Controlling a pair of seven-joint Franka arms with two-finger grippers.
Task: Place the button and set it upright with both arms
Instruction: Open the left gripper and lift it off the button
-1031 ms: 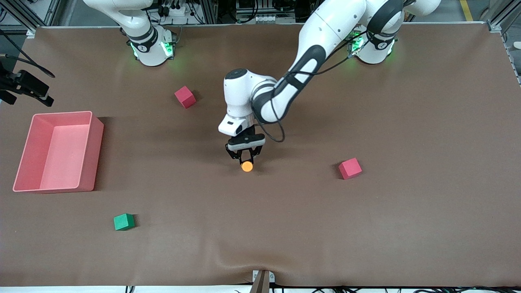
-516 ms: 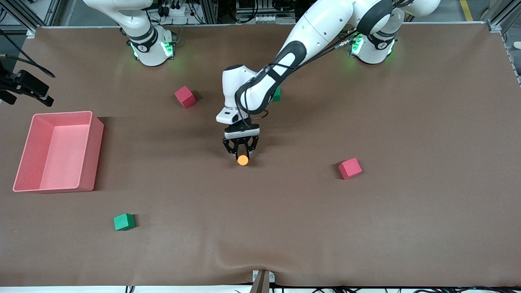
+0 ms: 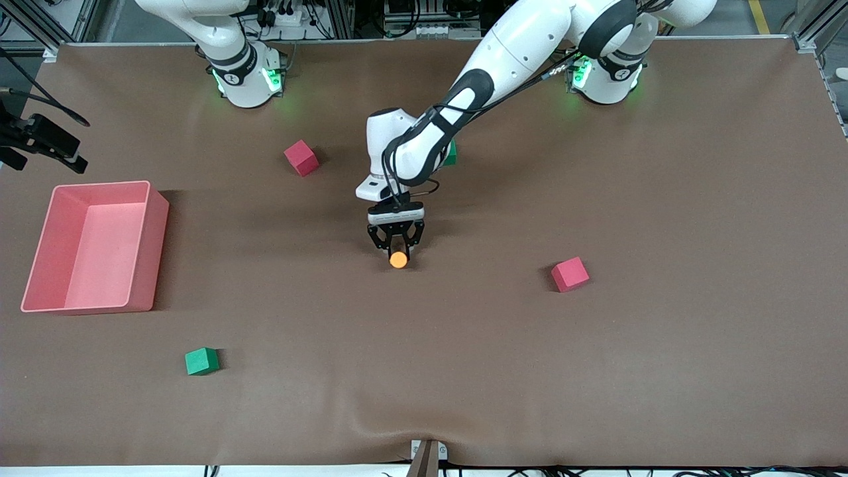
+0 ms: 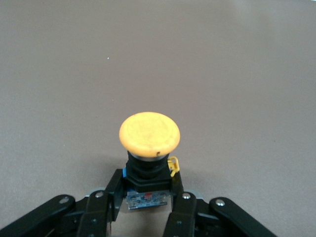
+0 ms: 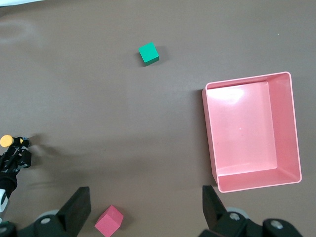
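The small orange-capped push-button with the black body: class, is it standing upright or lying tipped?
Standing upright. The small orange-capped push-button is held upright, its black body clamped in the left gripper, cap pointing up, away from the brown table.

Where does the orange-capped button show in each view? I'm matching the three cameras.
Front view: the button sits mid-table, held in the left gripper.
Left wrist view: button centred, its black body clamped between the jaws.
Right wrist view: tiny, at the picture's edge.
Shared landmark: the left gripper holding it.
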